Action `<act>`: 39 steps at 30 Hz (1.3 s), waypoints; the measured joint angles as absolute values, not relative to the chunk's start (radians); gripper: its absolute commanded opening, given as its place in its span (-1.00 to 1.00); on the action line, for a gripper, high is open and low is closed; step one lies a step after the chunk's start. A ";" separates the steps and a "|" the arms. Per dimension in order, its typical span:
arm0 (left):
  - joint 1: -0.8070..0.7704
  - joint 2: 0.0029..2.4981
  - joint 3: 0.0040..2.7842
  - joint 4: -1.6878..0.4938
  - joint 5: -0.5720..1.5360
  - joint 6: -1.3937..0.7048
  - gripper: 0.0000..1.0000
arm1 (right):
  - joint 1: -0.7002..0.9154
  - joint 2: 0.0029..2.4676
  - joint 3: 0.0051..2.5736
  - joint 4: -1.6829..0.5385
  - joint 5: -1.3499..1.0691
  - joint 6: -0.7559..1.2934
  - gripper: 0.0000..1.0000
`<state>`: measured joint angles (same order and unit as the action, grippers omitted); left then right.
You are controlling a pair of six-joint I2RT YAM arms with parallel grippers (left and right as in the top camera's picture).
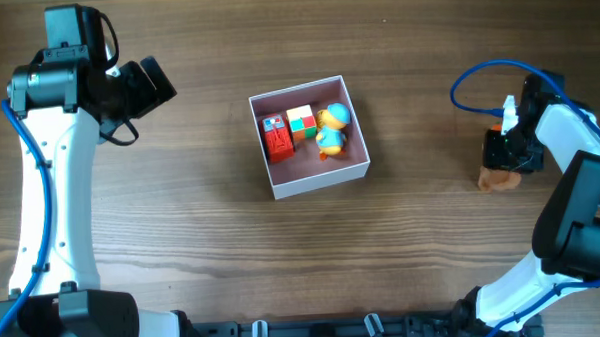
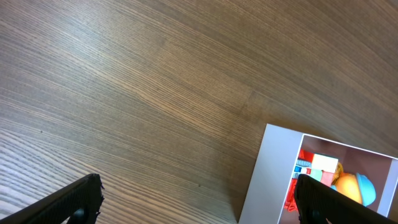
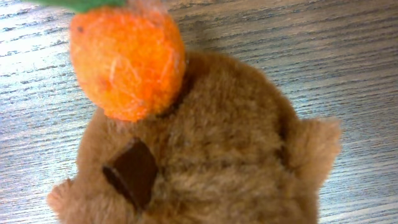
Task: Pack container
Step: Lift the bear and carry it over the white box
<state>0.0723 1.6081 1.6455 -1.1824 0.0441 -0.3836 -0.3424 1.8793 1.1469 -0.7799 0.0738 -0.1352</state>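
Brown plush toy [image 3: 205,155] topped by an orange tuft [image 3: 127,65], near the table's right edge beneath the right gripper [image 1: 504,146].
Its fingers are hidden, so its grasp cannot be told; the left gripper [image 1: 155,79] hangs wide apart and empty by the far-left corner. The plush, likely soft and light, suits a pinch across its body. The thin-walled cardboard box [image 1: 320,180] at mid-table holds small toys [image 1: 304,128] and may slide.

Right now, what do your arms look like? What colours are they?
My left arm and right arm match. Each has smooth white shells, chunky black joints and black jaws at the end. A thin blue cable runs along each one. I can't see any writing or stickers on them.
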 measured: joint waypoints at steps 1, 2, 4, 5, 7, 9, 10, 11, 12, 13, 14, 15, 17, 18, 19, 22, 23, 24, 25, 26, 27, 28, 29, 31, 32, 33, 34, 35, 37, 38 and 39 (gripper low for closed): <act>0.072 1.608 1.646 -1.182 0.044 -0.384 1.00 | -0.342 1.879 1.147 -0.780 0.074 -0.132 -0.92; 0.072 1.608 1.646 -1.182 0.044 -0.384 1.00 | -0.342 1.879 1.147 -0.780 0.074 -0.128 -0.92; 0.072 1.608 1.646 -1.182 0.044 -0.384 0.99 | -0.342 1.879 1.154 -0.802 0.073 -0.117 -0.92; 0.072 1.608 1.646 -1.182 0.044 -0.384 1.00 | -0.341 1.879 1.156 -0.813 0.071 -0.113 -0.92; 0.072 1.608 1.646 -1.182 0.044 -0.384 1.00 | -0.335 1.879 1.169 -0.857 0.070 -0.104 -0.91; 0.072 1.608 1.646 -1.182 0.044 -0.384 1.00 | -0.310 1.861 1.197 -0.915 0.067 -0.083 -0.92; 0.072 1.608 1.646 -1.182 0.044 -0.384 1.00 | -0.293 1.843 1.218 -0.936 0.067 -0.071 -0.91; 0.072 1.608 1.646 -1.182 0.044 -0.384 0.99 | -0.276 1.822 1.240 -0.958 0.062 -0.053 -0.91; 0.072 1.608 1.646 -1.182 0.044 -0.384 0.99 | -0.253 1.794 1.267 -0.989 0.051 -0.038 -0.91; 0.072 1.608 1.646 -1.182 0.044 -0.384 0.99 | -0.229 1.763 1.290 -1.006 0.038 -0.025 -0.91; 0.072 1.608 1.646 -1.182 0.044 -0.384 1.00 | -0.192 1.716 1.320 -1.015 0.011 -0.015 -0.91; 0.072 1.608 1.646 -1.182 0.044 -0.384 0.99 | -0.154 1.673 1.343 -1.016 -0.013 -0.011 -0.91; 0.072 1.608 1.646 -1.182 0.044 -0.384 0.99 | -0.064 1.587 1.378 -0.997 -0.049 -0.028 -0.91; 0.072 1.608 1.646 -1.182 0.044 -0.384 0.99 | -0.018 1.550 1.387 -0.981 -0.060 -0.051 -0.91; 0.072 1.608 1.646 -1.182 0.044 -0.384 1.00 | 0.052 1.504 1.396 -0.956 -0.076 -0.091 -0.91; 0.072 1.608 1.646 -1.182 0.044 -0.384 1.00 | 0.241 1.433 1.402 -0.887 -0.104 -0.282 -0.91; 0.072 1.608 1.646 -1.182 0.044 -0.384 1.00 | 0.291 1.430 1.402 -0.872 -0.110 -0.352 -0.91; 0.072 1.608 1.646 -1.182 0.044 -0.384 1.00 | 0.343 1.433 1.402 -0.858 -0.113 -0.435 -0.91; 0.072 1.608 1.646 -1.182 0.044 -0.384 1.00 | 0.352 1.436 1.402 -0.852 -0.115 -0.451 -0.91; 0.072 1.608 1.646 -1.182 0.044 -0.384 1.00 | 0.417 1.452 1.402 -0.836 -0.119 -0.579 -0.91; 0.072 1.608 1.646 -1.182 0.044 -0.384 0.99 | 0.450 1.463 1.402 -0.832 -0.120 -0.651 -0.90; 0.072 1.608 1.646 -1.182 0.044 -0.384 0.99 | 0.484 1.478 1.402 -0.830 -0.123 -0.735 -0.85; 0.072 1.608 1.646 -1.182 0.044 -0.384 0.99 | 0.514 1.499 1.402 -0.828 -0.124 -0.811 -0.82; 0.072 1.608 1.646 -1.182 0.044 -0.384 0.99 | 0.564 1.552 1.402 -0.828 -0.130 -0.936 -0.72; 0.072 1.608 1.646 -1.182 0.044 -0.384 1.00 | 0.578 1.581 1.402 -0.827 -0.131 -0.977 -0.71; 0.072 1.608 1.646 -1.182 0.044 -0.384 1.00 | 0.585 1.611 1.402 -0.825 -0.131 -1.009 -0.71; 0.072 1.608 1.646 -1.182 0.044 -0.384 0.99 | 0.589 1.645 1.402 -0.823 -0.131 -1.037 -0.72; 0.072 1.608 1.646 -1.182 0.044 -0.384 1.00 | 0.590 1.681 1.402 -0.824 -0.130 -1.055 -0.72; 0.072 1.608 1.646 -1.182 0.044 -0.384 1.00 | 0.589 1.741 1.402 -0.828 -0.131 -1.078 -0.70; 0.072 1.608 1.645 -1.182 0.044 -0.384 0.99 | 0.590 1.771 1.402 -0.832 -0.131 -1.083 -0.69; 0.072 1.608 1.646 -1.182 0.044 -0.384 1.00 | 0.590 1.794 1.402 -0.834 -0.131 -1.084 -0.68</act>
